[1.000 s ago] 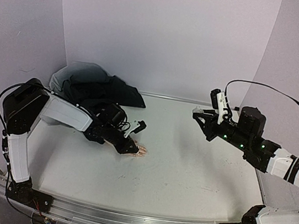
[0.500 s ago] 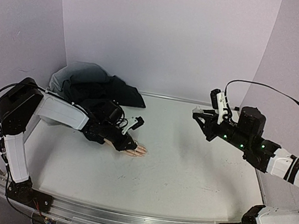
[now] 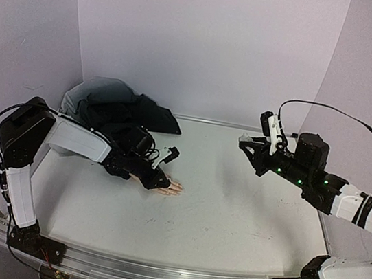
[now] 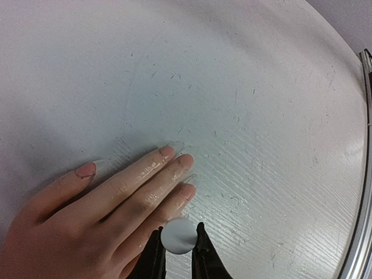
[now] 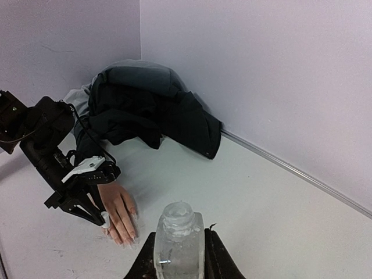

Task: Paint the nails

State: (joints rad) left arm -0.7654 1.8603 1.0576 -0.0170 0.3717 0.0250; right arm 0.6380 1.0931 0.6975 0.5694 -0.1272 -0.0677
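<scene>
The pale peach mannequin hand (image 3: 169,187) lies flat on the table, fingers outstretched, coming out of a dark sleeve (image 3: 127,162). In the left wrist view its nails (image 4: 186,160) show at the fingertips, with the thumb nail (image 4: 86,170) pinkish. My left gripper (image 4: 178,232) is shut on a small white round cap (image 4: 179,238), held just over the hand's lowest finger. It also shows in the top view (image 3: 159,176). My right gripper (image 5: 179,235) is shut on a small clear open bottle (image 5: 178,224), raised at the right (image 3: 250,148), well away from the hand.
A heap of dark and grey clothing (image 3: 117,109) lies in the back left corner, joined to the sleeve. A metal rail (image 3: 216,122) runs along the back wall. The white table (image 3: 231,215) is scratched.
My left gripper drew back slightly to the left, uncovering more of the fingers. The right arm with the bottle has barely moved.
</scene>
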